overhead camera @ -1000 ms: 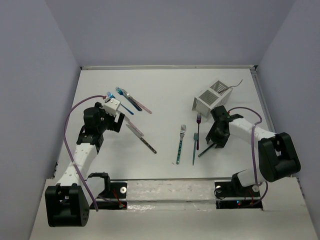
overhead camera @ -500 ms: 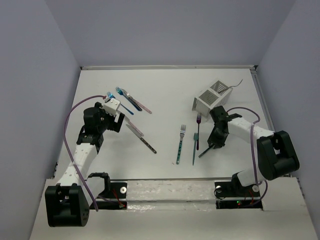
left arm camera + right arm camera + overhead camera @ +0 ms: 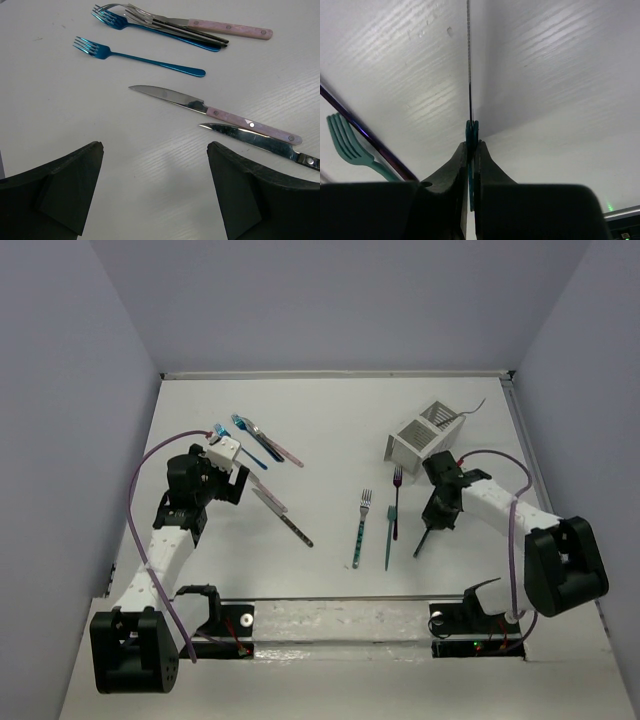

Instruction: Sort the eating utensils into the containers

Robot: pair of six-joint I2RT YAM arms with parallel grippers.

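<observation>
My right gripper (image 3: 437, 511) is shut on a teal-handled knife (image 3: 423, 538), lifted off the table; its handle end points toward the near edge. In the right wrist view the gripper (image 3: 471, 145) pinches the teal handle and the blade (image 3: 469, 60) shows edge-on. The white slatted caddy (image 3: 425, 432) stands just behind that arm. My left gripper (image 3: 236, 485) is open and empty, with its jaws wide apart in the left wrist view (image 3: 155, 150). Ahead of it lie a blue fork (image 3: 145, 59), a pink-handled knife (image 3: 220, 114) and a dark-handled knife (image 3: 260, 142).
A pile of forks and a pink-handled utensil (image 3: 190, 30) lies at the far left (image 3: 257, 438). Mid-table lie a patterned teal fork (image 3: 360, 525), a teal fork (image 3: 390, 535) and a purple fork (image 3: 396, 495). Raised walls bound the table.
My right gripper has shifted slightly right and lifted the knife; its free end has swung from pointing lower-left to pointing nearly straight toward the near edge. The left arm has not moved.
</observation>
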